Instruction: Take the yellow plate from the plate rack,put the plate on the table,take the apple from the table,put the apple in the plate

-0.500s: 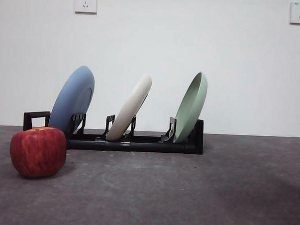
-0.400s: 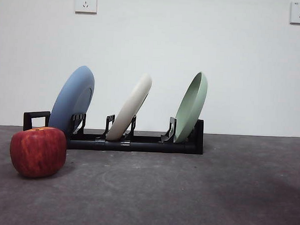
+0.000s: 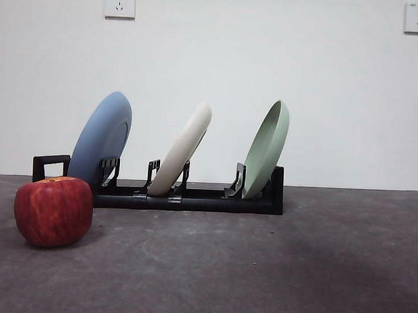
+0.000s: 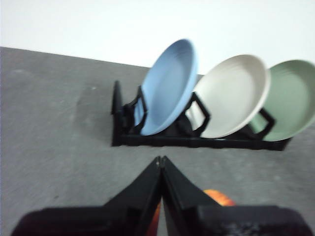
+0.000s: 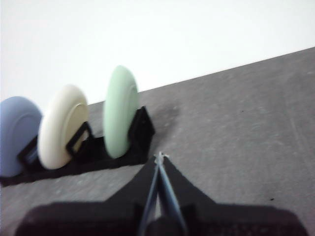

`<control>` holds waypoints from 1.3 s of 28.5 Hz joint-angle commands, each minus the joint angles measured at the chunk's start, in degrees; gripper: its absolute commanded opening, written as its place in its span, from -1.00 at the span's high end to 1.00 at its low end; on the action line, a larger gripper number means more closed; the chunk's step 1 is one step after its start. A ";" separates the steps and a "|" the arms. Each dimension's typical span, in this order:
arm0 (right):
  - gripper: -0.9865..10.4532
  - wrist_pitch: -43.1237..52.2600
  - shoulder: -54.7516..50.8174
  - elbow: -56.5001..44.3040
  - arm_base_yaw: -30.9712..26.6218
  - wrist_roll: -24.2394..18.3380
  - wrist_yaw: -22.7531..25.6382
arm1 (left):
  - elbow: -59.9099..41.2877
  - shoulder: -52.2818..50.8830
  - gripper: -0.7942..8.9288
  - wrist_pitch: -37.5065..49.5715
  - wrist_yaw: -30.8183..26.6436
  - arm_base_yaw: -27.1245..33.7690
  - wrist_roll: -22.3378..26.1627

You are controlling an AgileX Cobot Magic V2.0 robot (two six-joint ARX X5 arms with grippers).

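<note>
The yellow plate (image 3: 183, 150) leans upright in the middle slot of the black plate rack (image 3: 193, 197), between a blue plate and a pale green one; it also shows as the yellow plate (image 4: 231, 96) and the yellow plate (image 5: 61, 125) in the wrist views. The apple (image 3: 52, 211) rests on the table (image 3: 259, 269) in front of the rack's handle end. My left gripper (image 4: 160, 160) is shut and empty, short of the apple (image 4: 219, 196) and the rack. My right gripper (image 5: 159, 157) is shut and empty, off the green-plate end of the rack.
A blue plate (image 3: 102, 139) stands in the rack's slot by the handle, a pale green plate (image 3: 267, 148) in the slot at the other end. A white wall with two sockets lies behind the table.
</note>
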 commanded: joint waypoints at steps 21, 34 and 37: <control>0.85 -42.91 26.91 43.32 0.02 -20.52 -15.04 | 37.99 19.12 0.85 -30.18 13.59 -2.60 9.84; -0.08 -44.06 28.04 44.70 0.04 -20.26 -18.97 | 39.50 20.09 -0.16 -32.89 17.77 -3.08 10.01; -0.12 -44.09 28.04 44.70 0.04 -20.24 -18.97 | 39.50 20.09 -0.22 -32.41 19.43 -3.10 10.05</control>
